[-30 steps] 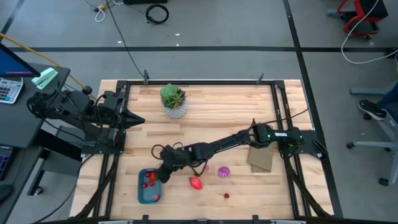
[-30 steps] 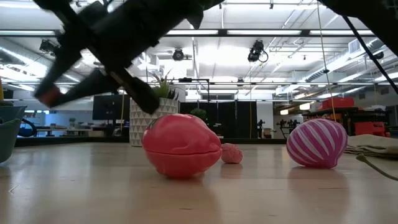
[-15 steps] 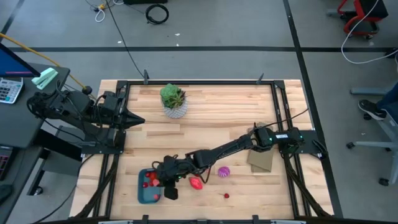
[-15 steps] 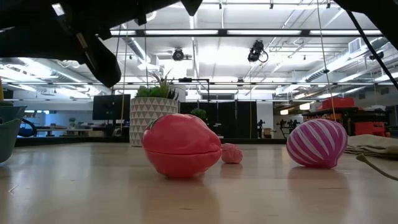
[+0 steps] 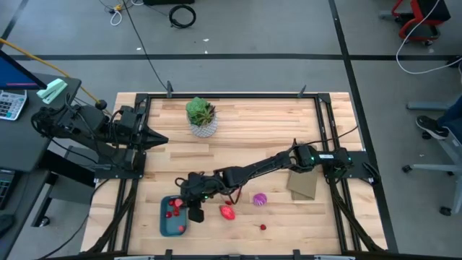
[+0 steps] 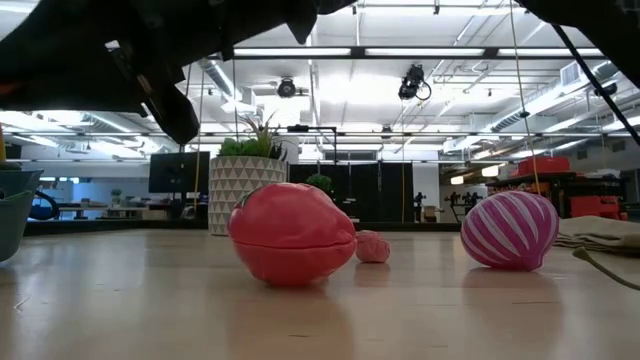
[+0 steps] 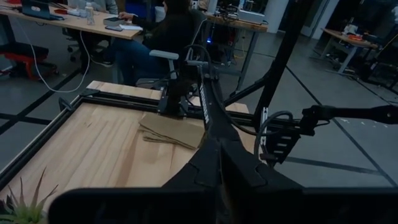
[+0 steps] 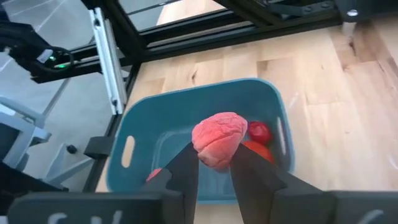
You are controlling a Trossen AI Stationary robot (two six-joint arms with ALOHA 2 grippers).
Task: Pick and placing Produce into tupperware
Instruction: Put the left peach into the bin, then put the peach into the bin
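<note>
My right gripper (image 5: 195, 211) reaches across the table to the teal tray (image 5: 172, 217) and is shut on a small pink wrinkled piece (image 8: 217, 138) above the tray (image 8: 186, 93). Some small red pieces (image 8: 260, 132) lie in the tray. The oval red-pink piece (image 5: 227, 212) and the purple ribbed ball (image 5: 259, 199) rest on the table to the right of the tray. They also show in the low view, the oval piece (image 6: 290, 234) and the ball (image 6: 509, 230). One tiny red piece (image 5: 263, 227) lies nearer the front edge. My left gripper (image 5: 160, 139) is shut and waits at the table's left edge. My right gripper pinches the pink piece by its two opposite sides (image 8: 214, 149) between its two fingers (image 8: 184, 167). The fingers slant down from above, coming from the table's right. The piece is lifted clear, over the tray's inside.
A green plant in a white pot (image 5: 202, 119) stands at the far middle. A tan folded piece (image 5: 302, 184) lies at the right, by my right arm's base. A black frame (image 5: 137, 180) runs round the table. A small pink piece (image 6: 372, 246) lies behind the oval one.
My right gripper has gone toward the table's near edge along the tray's right side, then back a little, keeping its hold on the pink piece. The pieces on the table have stayed where they were.
</note>
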